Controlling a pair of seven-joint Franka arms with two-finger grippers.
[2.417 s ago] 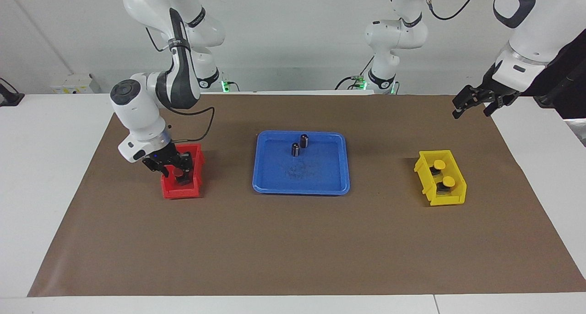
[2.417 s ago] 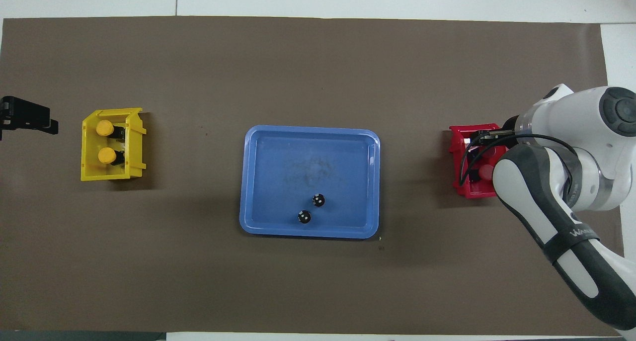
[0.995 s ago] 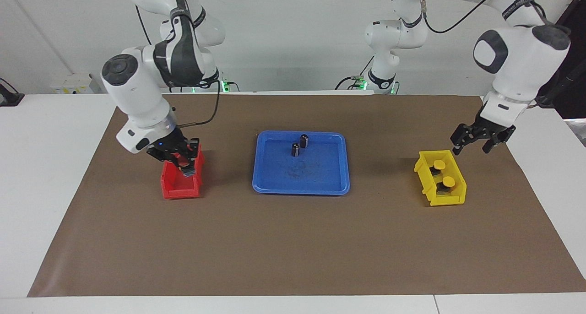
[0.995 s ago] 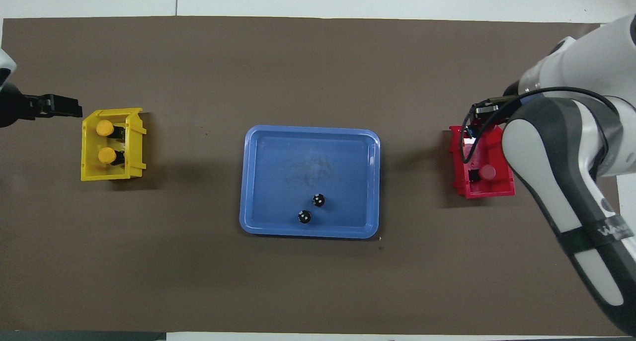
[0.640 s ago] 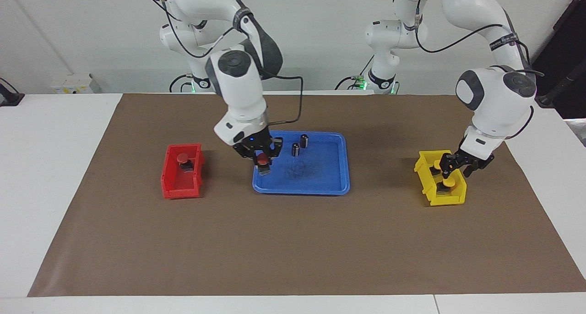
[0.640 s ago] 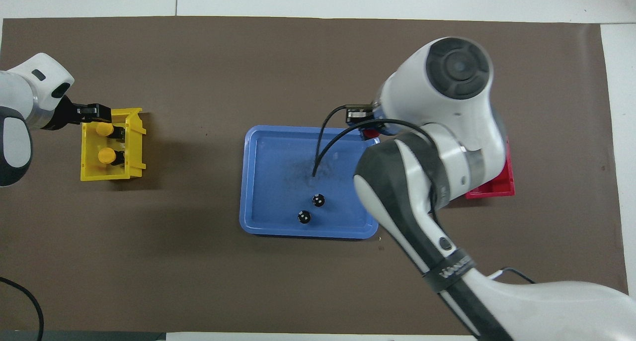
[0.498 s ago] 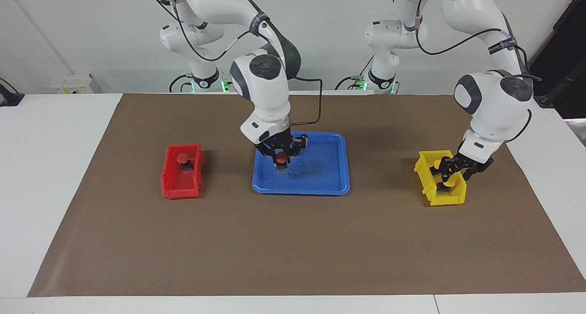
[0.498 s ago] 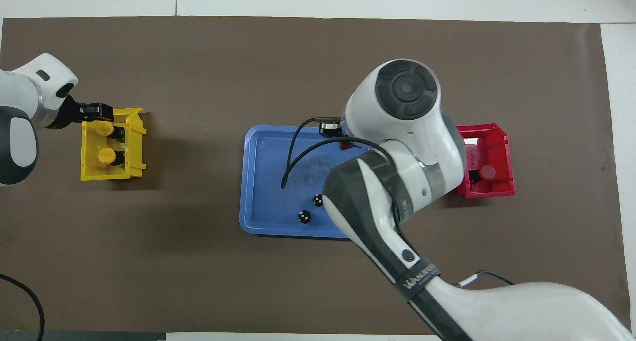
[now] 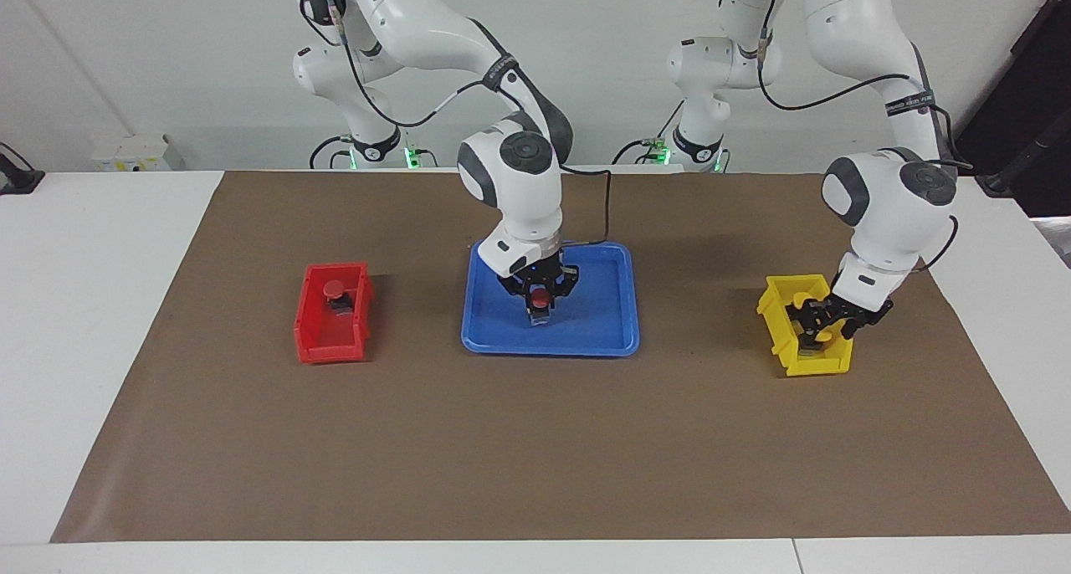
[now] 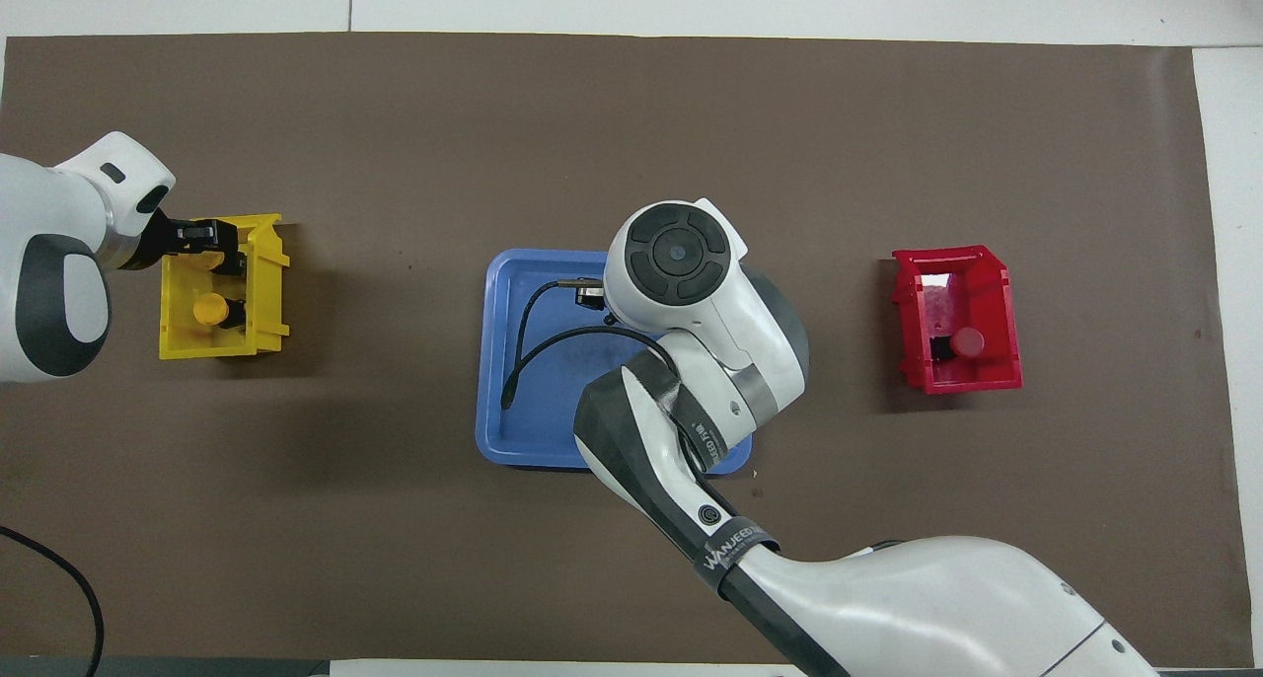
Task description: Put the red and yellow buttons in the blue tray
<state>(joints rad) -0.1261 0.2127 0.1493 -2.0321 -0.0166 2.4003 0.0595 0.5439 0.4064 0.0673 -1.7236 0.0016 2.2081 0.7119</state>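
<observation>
My right gripper (image 9: 541,292) is shut on a red button (image 9: 542,299), holding it low over the middle of the blue tray (image 9: 602,327). From overhead, the right arm covers that button and much of the tray (image 10: 513,361). A second red button (image 9: 335,289) stands in the red bin (image 9: 314,340). My left gripper (image 9: 825,320) is down in the yellow bin (image 9: 782,335), its fingers still partly open around the yellow button farther from the robots. The other yellow button (image 10: 209,309) stands free in that bin, nearer to the robots.
The red bin (image 10: 947,263) sits toward the right arm's end of the brown mat and the yellow bin (image 10: 268,297) toward the left arm's end, with the tray between them. Bare mat stretches out from the bins and tray away from the robots.
The right gripper lifted a red button out of the red bin, carried it over the tray and lowered it. The left gripper came down into the yellow bin and partly closed around a yellow button.
</observation>
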